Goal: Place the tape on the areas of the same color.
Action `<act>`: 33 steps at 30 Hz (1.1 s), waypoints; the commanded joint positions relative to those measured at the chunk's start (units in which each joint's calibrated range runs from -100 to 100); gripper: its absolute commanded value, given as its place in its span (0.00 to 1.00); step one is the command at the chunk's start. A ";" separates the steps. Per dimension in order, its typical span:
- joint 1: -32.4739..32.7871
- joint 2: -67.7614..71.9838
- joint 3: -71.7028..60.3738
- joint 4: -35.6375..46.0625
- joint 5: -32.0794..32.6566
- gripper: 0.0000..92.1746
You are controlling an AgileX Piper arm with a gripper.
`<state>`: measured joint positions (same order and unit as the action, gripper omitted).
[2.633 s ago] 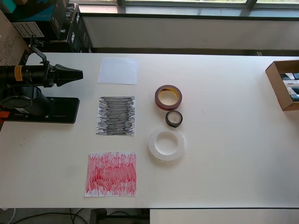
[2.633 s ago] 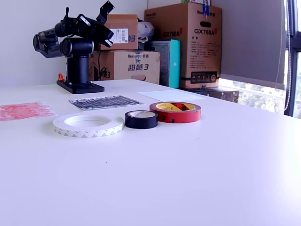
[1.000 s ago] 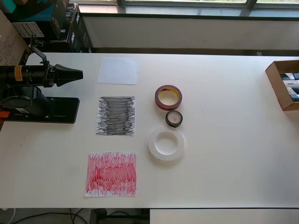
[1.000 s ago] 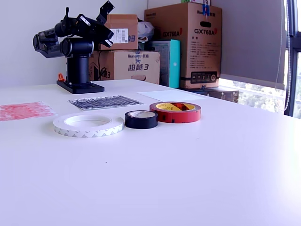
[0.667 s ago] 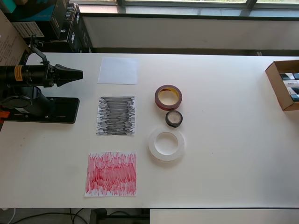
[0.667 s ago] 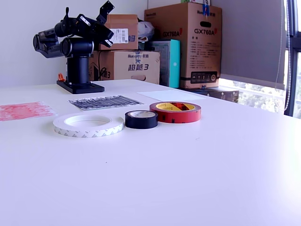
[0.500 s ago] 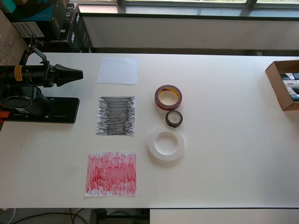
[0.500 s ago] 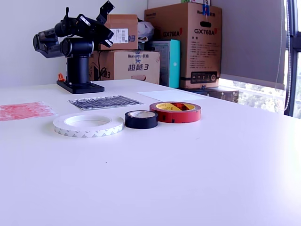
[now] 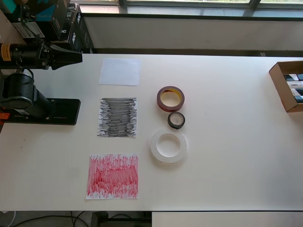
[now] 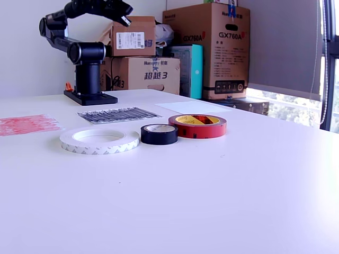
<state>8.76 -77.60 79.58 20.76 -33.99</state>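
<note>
Nearest the exterior camera, a whitish-translucent tape roll [image 10: 99,141] lies flat on the white table [image 10: 222,190], with a small black tape roll [image 10: 159,134] just beside it at about 2 o'clock and a dark red tape roll [image 10: 197,126] with a yellowish core just beyond that. From overhead the three rolls run in a short line near the table's middle: the red one [image 9: 170,98] at 12 o'clock, the black one [image 9: 176,120] in the centre, the whitish one [image 9: 168,147] at 6 o'clock, each close to its neighbour. None rests on paper. At 9 o'clock from the rolls, three sheets form a parallel column: a red-scribbled sheet [image 9: 113,176] closest to the table's lower edge, a black-scribbled sheet [image 9: 117,117] in the middle, and a plain white sheet [image 9: 120,71] farthest up. Beyond the sheets the Piper arm's black base [image 9: 43,111] sits at the table's far left edge in the overhead view. Its gripper [image 9: 71,56] hangs high above the table, pointing toward the white sheet, well apart from every roll; its fingers appear drawn together with nothing between them. A cardboard box [image 9: 287,86] sits at the overhead view's right edge, and stacked cartons [image 10: 206,50] stand behind the table in the exterior view.
</note>
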 commanded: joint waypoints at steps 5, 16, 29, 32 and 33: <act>-2.28 46.08 -42.74 -0.35 8.78 0.00; -5.99 65.53 -65.27 27.56 17.95 0.00; -7.80 87.98 -69.90 35.28 24.66 0.01; -7.72 92.75 -70.27 35.28 29.74 0.01; -7.72 94.25 -70.45 35.28 31.46 0.01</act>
<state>1.05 4.38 10.02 55.33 -7.90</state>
